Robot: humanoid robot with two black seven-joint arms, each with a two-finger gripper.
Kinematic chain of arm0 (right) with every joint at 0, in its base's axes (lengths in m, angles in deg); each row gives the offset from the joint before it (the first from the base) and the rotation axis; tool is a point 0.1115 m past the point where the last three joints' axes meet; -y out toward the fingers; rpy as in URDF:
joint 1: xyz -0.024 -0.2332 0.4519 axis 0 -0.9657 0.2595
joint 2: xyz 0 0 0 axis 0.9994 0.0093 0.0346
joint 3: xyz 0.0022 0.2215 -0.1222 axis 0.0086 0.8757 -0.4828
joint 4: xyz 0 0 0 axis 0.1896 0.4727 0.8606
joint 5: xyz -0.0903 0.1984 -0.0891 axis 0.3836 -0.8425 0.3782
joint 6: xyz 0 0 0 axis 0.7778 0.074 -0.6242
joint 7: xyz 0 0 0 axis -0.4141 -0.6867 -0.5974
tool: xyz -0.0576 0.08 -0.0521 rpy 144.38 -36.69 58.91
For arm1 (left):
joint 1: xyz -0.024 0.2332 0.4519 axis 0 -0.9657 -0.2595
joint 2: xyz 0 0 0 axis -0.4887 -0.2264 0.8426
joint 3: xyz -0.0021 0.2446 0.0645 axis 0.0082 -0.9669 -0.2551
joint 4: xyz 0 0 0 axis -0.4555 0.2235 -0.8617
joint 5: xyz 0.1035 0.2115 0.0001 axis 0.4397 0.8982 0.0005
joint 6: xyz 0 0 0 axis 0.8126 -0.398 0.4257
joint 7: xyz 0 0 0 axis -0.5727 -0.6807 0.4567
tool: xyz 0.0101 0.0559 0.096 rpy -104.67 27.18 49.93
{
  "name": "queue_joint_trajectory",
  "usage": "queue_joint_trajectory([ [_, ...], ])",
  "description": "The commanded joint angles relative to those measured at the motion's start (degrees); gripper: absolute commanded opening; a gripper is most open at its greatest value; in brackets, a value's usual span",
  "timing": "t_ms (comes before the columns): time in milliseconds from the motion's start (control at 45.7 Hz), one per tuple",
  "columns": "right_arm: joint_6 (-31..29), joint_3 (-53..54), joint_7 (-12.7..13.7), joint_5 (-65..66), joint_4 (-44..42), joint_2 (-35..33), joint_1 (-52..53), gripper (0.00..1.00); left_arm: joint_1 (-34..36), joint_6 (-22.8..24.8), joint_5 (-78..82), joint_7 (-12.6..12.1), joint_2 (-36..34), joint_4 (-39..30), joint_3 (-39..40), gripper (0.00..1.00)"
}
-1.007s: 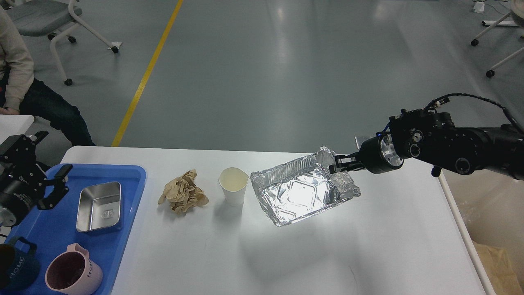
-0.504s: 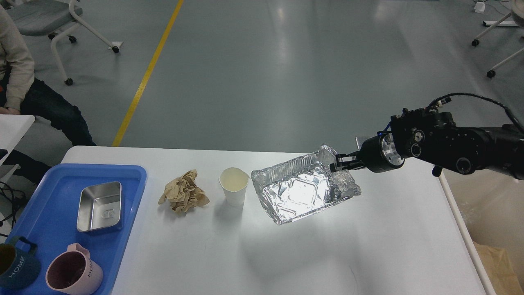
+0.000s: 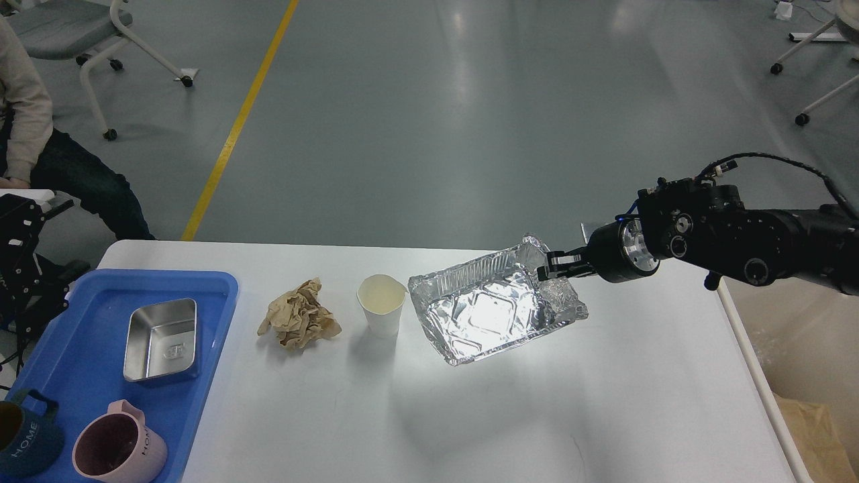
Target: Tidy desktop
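The white desktop [image 3: 604, 402] holds a crumpled brown paper [image 3: 298, 324] and a white paper cup [image 3: 381, 305], upright beside it. My right gripper [image 3: 551, 267] comes in from the right and is shut on the right rim of a crinkled foil tray [image 3: 490, 312]. It holds the tray tilted and slightly above the desktop, and a faint shadow lies below it. My left gripper [image 3: 23, 268] is a dark shape at the left edge, above the blue tray's far left corner. Its fingers cannot be told apart.
A blue tray [image 3: 80, 389] at the left holds a steel box [image 3: 161, 340], a pink mug [image 3: 117, 449] and a dark blue mug [image 3: 23, 436]. A beige bin [image 3: 812, 436] stands past the right edge. A seated person [image 3: 40, 154] is at the far left.
My left arm left the view from over the blue tray, then came back higher at the left edge. The right gripper and foil tray shifted very slightly left.
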Motion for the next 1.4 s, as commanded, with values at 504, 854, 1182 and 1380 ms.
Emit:
queue_joint_trajectory([
  [504, 0.27, -0.08, 0.02, -0.28, 0.08, 0.03, -0.08, 0.00, 0.89, -1.06, 30.39, -1.01, -6.65, -3.03, -4.23, 0.96],
  [854, 0.62, 0.01, 0.02, -0.28, 0.34, -0.23, 0.00, 0.00, 4.49, -0.10, 30.66, -3.65, -2.78, -2.16, -4.40, 0.96],
  [1182, 1.23, 0.01, 0.02, -0.28, 0.08, 1.53, -0.17, 0.00, 8.97, 1.74, 33.47, -15.33, 7.49, 2.41, -4.84, 0.96],
  [1380, 1.32, -0.08, 0.02, -1.33, 0.08, 2.23, -0.08, 0.00, 17.66, 4.30, 34.44, -16.30, 13.57, 5.57, -10.10, 0.96],
])
